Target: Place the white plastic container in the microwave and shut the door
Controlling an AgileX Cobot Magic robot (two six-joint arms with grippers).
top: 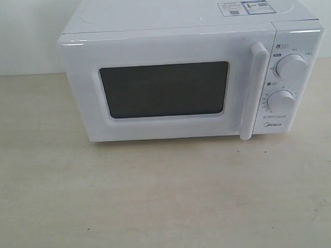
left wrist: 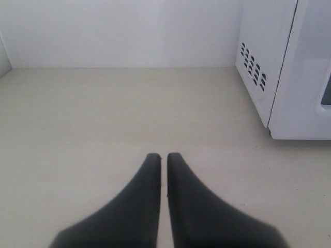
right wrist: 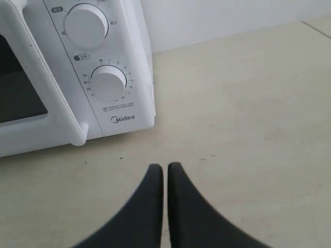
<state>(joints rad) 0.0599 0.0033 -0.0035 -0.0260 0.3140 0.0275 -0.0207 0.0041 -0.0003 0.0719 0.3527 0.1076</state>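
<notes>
The microwave (top: 166, 17) has a smooth, glossy white shell that catches bright highlights along its top edge; whether it is painted metal or plastic cannot be told. The door (top: 162, 47) has the same shiny white finish, and its window (top: 165, 90) is a dark panel with a dull sheen. The bar handle (top: 253, 92) and the two dials (top: 291, 66) look like smooth white plastic. The stickers (top: 247, 8) on top look like printed paper. The table (top: 158, 201) is pale beige and matt, with faint streaked grain and a few small dark specks. The jaws of the left gripper (left wrist: 164, 155) and the right gripper (right wrist: 165, 165) are black, matt and smooth.
</notes>
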